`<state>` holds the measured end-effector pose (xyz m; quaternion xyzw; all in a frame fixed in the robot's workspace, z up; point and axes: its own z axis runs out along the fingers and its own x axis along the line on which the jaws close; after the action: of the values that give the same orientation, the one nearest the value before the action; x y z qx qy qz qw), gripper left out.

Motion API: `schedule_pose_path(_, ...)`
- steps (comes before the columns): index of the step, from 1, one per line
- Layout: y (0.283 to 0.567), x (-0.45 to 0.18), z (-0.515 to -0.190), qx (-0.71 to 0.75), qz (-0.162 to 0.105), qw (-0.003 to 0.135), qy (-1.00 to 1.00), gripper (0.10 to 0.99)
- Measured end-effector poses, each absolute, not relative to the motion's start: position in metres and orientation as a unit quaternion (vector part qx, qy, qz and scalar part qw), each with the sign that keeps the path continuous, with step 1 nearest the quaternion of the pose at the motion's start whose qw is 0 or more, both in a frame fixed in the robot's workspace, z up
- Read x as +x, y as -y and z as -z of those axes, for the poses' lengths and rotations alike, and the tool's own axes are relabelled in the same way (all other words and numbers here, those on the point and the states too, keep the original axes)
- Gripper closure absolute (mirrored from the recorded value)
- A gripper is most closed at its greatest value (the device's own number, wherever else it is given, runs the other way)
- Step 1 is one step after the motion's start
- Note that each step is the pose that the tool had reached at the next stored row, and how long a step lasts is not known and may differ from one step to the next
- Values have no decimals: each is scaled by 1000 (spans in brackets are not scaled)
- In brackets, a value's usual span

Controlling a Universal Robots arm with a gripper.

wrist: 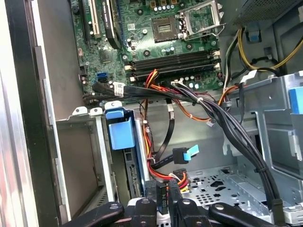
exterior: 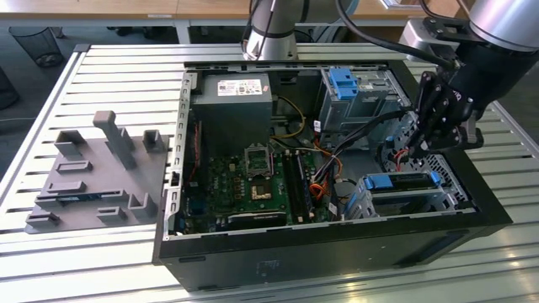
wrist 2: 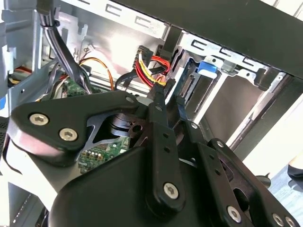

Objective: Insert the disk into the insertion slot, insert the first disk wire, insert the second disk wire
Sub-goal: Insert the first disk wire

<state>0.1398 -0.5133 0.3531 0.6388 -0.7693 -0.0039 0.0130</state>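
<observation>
While the grey robot arm [exterior: 505, 28] slants down from the exterior view's far right, its black hand [exterior: 418, 148] points steeply into the right side of the open black computer case [exterior: 337, 249], which lies on the slatted silver metal worktop [exterior: 118, 69]. In both wrist views the hand's two fingers [wrist 2: 158, 109] stand close together, around the black plug [wrist: 162, 197] of a red, yellow and black wire bundle [wrist 2: 152, 66]. The flat silver disk in its bright blue plastic caddy [exterior: 401, 181] sits inside the insertion slot [exterior: 413, 203], a boxy silver sheet-metal drive cage with perforated walls at the near right corner of the case, just below the hand; the first wrist view shows the caddy's blue tab [wrist: 121, 133] to the left of the plug. A flat black cable with a blue end [wrist: 187, 153] hangs loose near the plug, touching neither disk nor fingers. Farther back stands a taller grey metal cage with a blue latch [exterior: 345, 83]. To the exterior view's left of it, the grey power supply box [exterior: 231, 120] carries a white label [exterior: 238, 87] whose print cannot be made out. A green motherboard [exterior: 257, 183] covers the case floor, and a grey moulded fixture plate [exterior: 88, 180] lies on the worktop at the exterior view's left.
</observation>
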Motion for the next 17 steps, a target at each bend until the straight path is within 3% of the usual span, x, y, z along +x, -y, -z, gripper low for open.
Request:
schedule_pose_path(10, 512, 142, -350, 635, 1, 16, 772, 839)
schedule_pose_path(12, 512, 142, -350, 636, 1, 16, 772, 918)
schedule_pose_path(17, 512, 142, -350, 656, 0, 16, 755, 922)
